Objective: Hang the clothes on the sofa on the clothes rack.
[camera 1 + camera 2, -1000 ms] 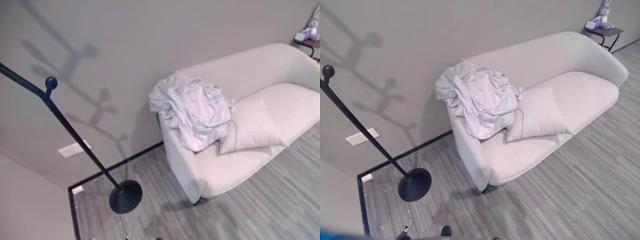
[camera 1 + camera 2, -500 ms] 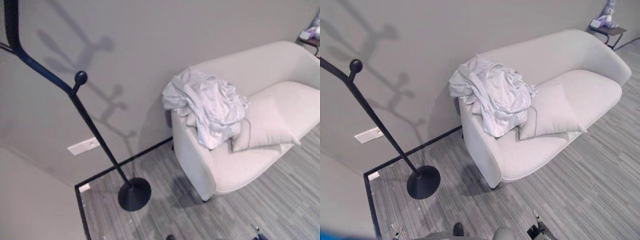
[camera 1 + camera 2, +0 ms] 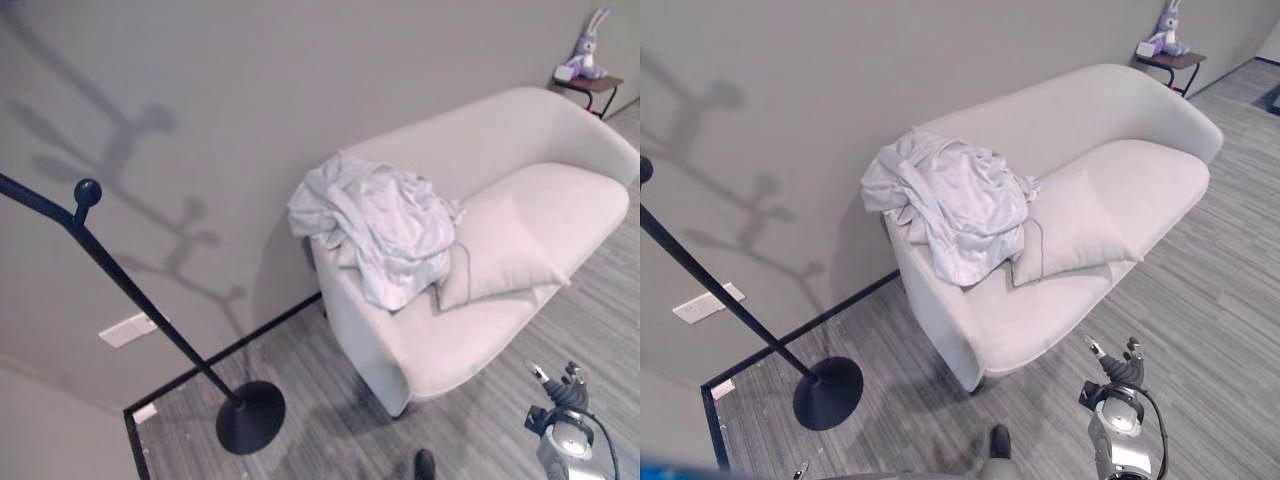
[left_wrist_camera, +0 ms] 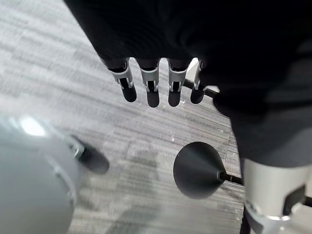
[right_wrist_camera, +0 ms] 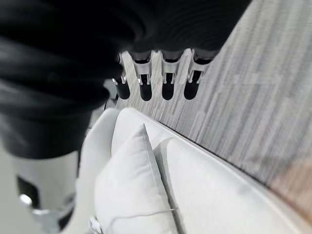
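The pale clothes [image 3: 950, 205] lie heaped on the sofa [image 3: 1110, 190] arm, the clothes rack [image 3: 130, 300] at 9 o'clock. Right robot hand [image 3: 1110, 365] and left robot hand [image 4: 151, 83] hang spread, empty.

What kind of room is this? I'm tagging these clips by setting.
Most likely a living room or a staged one: a pale sofa with a cushion and crumpled clothes, a black clothes rack, grey plank flooring.

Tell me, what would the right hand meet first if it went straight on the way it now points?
Probably the pale cream sofa: the right hand points at its seat front beside the cream cushion, though depth is unclear.
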{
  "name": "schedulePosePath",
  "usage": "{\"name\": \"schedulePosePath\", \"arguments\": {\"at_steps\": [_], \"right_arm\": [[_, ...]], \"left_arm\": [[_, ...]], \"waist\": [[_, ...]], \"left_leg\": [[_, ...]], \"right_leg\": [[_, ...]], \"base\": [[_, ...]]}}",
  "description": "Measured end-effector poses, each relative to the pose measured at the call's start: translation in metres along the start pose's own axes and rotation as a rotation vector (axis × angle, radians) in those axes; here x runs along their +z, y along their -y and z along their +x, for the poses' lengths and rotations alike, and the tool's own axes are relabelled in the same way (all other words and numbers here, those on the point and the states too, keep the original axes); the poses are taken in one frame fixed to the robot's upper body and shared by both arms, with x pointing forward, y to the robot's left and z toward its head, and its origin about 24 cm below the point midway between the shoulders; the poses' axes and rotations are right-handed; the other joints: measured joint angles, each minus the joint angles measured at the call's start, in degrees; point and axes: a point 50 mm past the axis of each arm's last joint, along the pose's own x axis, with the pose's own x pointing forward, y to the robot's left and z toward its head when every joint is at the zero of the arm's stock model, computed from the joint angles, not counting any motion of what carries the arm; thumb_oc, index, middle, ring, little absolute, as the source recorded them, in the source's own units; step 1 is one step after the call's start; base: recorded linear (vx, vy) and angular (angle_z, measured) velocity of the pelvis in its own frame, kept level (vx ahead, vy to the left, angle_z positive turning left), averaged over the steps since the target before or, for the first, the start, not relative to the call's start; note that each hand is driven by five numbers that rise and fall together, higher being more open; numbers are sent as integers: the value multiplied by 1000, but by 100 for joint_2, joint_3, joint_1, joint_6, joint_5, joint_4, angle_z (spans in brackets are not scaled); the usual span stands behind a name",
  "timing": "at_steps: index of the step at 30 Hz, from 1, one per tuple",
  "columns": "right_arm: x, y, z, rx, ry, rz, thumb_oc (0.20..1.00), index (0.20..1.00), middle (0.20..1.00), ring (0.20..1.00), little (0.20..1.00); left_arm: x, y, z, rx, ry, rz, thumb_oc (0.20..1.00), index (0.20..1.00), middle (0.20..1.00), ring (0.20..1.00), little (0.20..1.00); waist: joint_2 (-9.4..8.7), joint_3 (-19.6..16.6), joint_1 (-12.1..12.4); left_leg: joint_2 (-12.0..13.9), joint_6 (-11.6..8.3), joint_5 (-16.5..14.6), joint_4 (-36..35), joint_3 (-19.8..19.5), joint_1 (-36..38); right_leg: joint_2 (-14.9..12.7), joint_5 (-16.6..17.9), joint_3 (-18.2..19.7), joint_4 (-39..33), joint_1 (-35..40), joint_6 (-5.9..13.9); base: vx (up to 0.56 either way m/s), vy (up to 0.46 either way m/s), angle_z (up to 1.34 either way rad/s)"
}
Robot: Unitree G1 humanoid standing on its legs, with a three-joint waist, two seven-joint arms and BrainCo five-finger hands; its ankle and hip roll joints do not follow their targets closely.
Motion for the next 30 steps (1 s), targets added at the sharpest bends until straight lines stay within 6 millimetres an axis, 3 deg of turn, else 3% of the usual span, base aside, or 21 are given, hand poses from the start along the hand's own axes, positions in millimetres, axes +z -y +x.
{"name": "schedulePosePath", "arguments": {"at_steps": [1, 3, 6, 10, 14, 19, 23, 30], "right_arm": [[24, 9, 6, 16, 115, -116, 1000, 1000, 1000, 1000, 1000], [45, 22, 13, 10, 224, -247, 1000, 1000, 1000, 1000, 1000], [60, 25, 20, -4, 293, -367, 1000, 1000, 1000, 1000, 1000], [62, 33, 21, 20, 351, -609, 1000, 1000, 1000, 1000, 1000], [60, 27, 20, 61, 386, -735, 1000, 1000, 1000, 1000, 1000], [46, 2, 28, 120, 440, -1007, 1000, 1000, 1000, 1000, 1000], [55, -17, 30, 121, 559, -1108, 1000, 1000, 1000, 1000, 1000], [49, -32, 32, 107, 654, -1257, 1000, 1000, 1000, 1000, 1000]], "left_arm": [[-4, 6, -1, -16, -7, -15, 1000, 1000, 1000, 1000, 1000], [-6, 9, -2, -28, -10, -14, 1000, 1000, 1000, 1000, 1000], [-6, 9, -2, -26, -8, -27, 1000, 1000, 1000, 1000, 1000], [-8, 8, -2, -39, -14, -39, 1000, 1000, 1000, 1000, 1000], [-12, 4, -3, -40, -20, -22, 1000, 1000, 1000, 1000, 1000], [-7, 17, -3, -112, 11, 68, 1000, 1000, 1000, 1000, 1000], [-6, 20, -4, -136, 31, 86, 1000, 1000, 1000, 1000, 1000], [-3, 19, -3, -128, 44, 92, 1000, 1000, 1000, 1000, 1000]], "waist": [[188, 77, -14], [258, 80, -9], [218, 92, 19], [194, 49, 2], [274, -35, 9], [354, -143, 28], [379, -183, 82], [373, -291, 282]], "left_leg": [[148, -145, 6, 82, -127, 2], [285, -201, -31, 167, -383, 45], [466, -247, -68, 183, -551, 92], [600, -354, -135, 232, -1006, -155], [732, -257, -60, 173, -1053, -204], [794, -337, 9, 165, -1153, -209], [791, -362, -51, 162, -1199, -270], [804, -373, -17, 177, -1451, -494]], "right_leg": [[157, -101, 25, 68, 100, -114], [268, -222, -141, 139, 232, -291], [397, -385, -310, 324, 280, -413], [502, -684, -517, 632, 124, -536], [618, -741, -616, 598, 104, -602], [678, -767, -724, 566, 173, -646], [663, -773, -766, 567, 155, -648], [645, -811, -1003, 570, 58, -691]], "base": [[251, -206, 20], [190, -178, 35], [185, -230, 29], [129, -147, 44], [94, -57, 20], [97, -30, 9], [58, -11, 6], [44, 2, 17]]}}
